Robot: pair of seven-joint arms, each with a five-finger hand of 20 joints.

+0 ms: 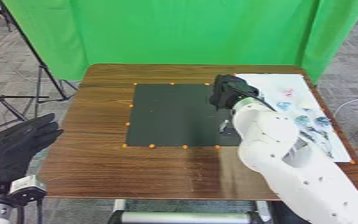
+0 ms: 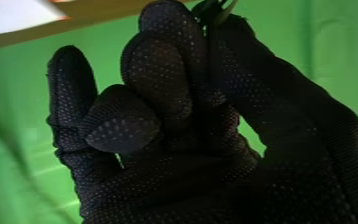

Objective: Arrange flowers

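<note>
Green curtain fabric (image 1: 184, 30) is hung behind a brown wooden table (image 1: 104, 125), on which a dark mat (image 1: 171, 115) is laid, edged with small orange markers (image 1: 185, 147). Beside the mat, toward the table's right side, a white sheet (image 1: 266, 81) is spread, and on it several flowers are laid: a pink flower (image 1: 288, 92), blue flowers (image 1: 322, 121) and stems, partly covered by the right arm. The right hand (image 1: 232, 92) is held over the mat's far right corner, close to the sheet. In the right wrist view, a thin green stem (image 2: 218, 11) is pinched between its thumb and fingertips; whether a bloom is attached cannot be told. A small pale part of the right wrist's camera mount is seen in front of the mat. The left hand (image 1: 17, 147) is held just beside the table's left edge, its fingers loosely extended.
</note>
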